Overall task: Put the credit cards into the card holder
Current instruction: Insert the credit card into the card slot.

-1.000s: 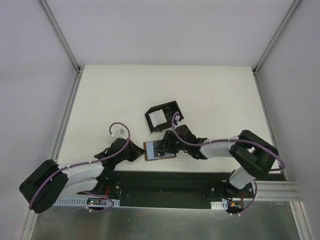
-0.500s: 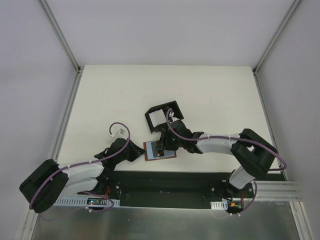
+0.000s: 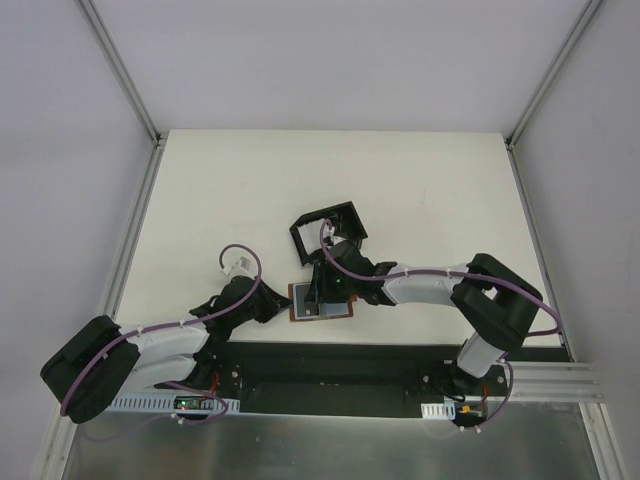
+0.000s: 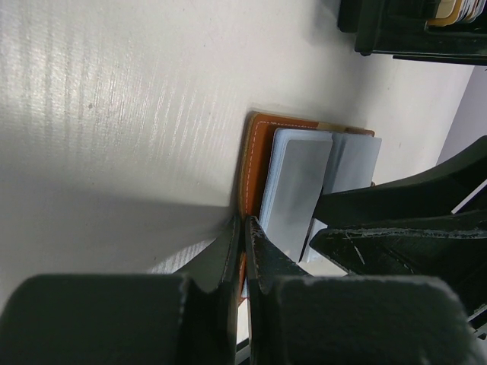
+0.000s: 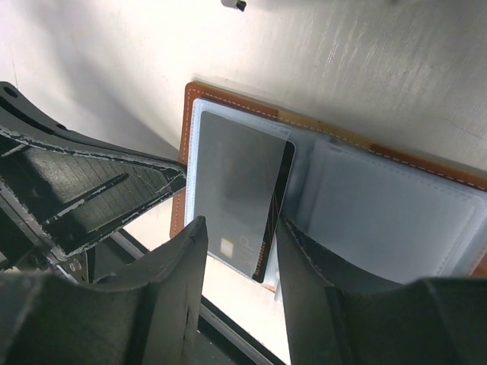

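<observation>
A brown leather wallet (image 3: 296, 309) lies open near the table's front edge. A grey credit card (image 5: 236, 182) rests on its left clear sleeve. The card (image 4: 293, 190) also shows in the left wrist view. My left gripper (image 4: 244, 222) is shut on the wallet's (image 4: 257, 152) brown rim. My right gripper (image 5: 240, 236) hangs over that card with its jaws apart, one finger along each long side. I cannot tell whether it touches the card. The black card holder (image 3: 345, 212) stands just behind the wallet, partly hidden by my right arm.
The wallet's right-hand clear sleeve (image 5: 380, 205) lies flat beside the card. The black mounting plate (image 3: 330, 365) runs along the near table edge, just in front of the wallet. Grey walls close in the table on both sides. The two grippers sit close together over the wallet.
My right gripper has slid left over the wallet, from its right half to the card on its left half. The left gripper and the wallet have stayed put.
</observation>
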`<action>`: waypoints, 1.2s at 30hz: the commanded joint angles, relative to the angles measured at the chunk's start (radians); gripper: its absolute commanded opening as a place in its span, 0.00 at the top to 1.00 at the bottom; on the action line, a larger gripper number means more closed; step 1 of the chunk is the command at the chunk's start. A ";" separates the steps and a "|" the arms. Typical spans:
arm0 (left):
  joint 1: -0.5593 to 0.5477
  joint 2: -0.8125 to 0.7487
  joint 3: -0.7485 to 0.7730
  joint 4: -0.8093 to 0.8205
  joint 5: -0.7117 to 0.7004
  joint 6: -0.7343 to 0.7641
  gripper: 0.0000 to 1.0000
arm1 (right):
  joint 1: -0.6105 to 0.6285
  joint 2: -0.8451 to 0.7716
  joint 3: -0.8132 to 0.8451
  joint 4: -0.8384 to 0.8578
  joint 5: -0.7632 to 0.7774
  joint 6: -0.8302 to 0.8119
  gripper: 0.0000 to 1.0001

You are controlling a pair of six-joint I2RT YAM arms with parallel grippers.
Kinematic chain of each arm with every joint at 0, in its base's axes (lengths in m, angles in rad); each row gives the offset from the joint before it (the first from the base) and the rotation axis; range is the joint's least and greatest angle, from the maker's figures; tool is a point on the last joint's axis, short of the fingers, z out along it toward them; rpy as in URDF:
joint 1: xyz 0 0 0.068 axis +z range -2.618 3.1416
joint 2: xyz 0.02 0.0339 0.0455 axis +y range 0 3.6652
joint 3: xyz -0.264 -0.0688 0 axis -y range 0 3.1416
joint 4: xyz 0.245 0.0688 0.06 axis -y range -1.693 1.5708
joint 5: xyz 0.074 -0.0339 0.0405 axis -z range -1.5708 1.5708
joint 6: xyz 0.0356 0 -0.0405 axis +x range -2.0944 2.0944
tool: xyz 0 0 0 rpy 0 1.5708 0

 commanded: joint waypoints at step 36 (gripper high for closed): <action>0.003 -0.204 -0.045 -0.244 -0.032 0.082 1.00 | -0.050 -0.094 0.044 -0.357 0.195 -0.183 0.66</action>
